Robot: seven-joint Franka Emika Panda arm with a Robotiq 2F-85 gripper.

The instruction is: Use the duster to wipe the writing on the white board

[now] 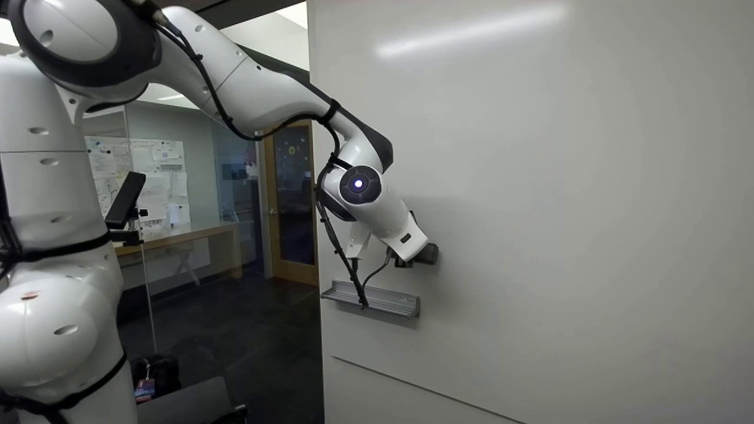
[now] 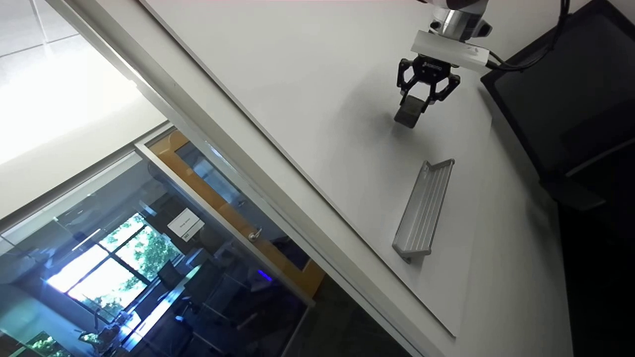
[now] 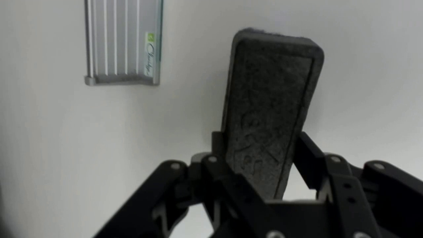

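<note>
A dark grey, oblong block of a duster (image 3: 272,99), shallow marks pressed into its broad face, hangs in front of a tall, glossy white board (image 1: 559,206), clasped along its long sides by a black two-fingered gripper (image 2: 415,103). The hold sits toward one end, leaving a good length jutting free and slightly aslant in the wrist view. Whether its far side meets the board cannot be told from here; a soft shadow (image 2: 367,116) lies just beside it. No writing can be made out in any view, and it may well be out of sight behind the block.

The step in hand looks to be bringing the duster back to the tray. Done well, wiping calls for laying the wiping face flat before any stroke, then pressing lightly and evenly; with the hold so near one end, the free end could pivot under a hard push. Short, overlapping passes should serve better than one long sweep.

Near the duster, a grey ribbed metal tray (image 2: 425,209) is fixed to the board, an edge worth not knocking. A white, jointed robot arm (image 1: 259,94) carries the gripper; beyond the board stands a wood-framed glass door (image 1: 291,206).
</note>
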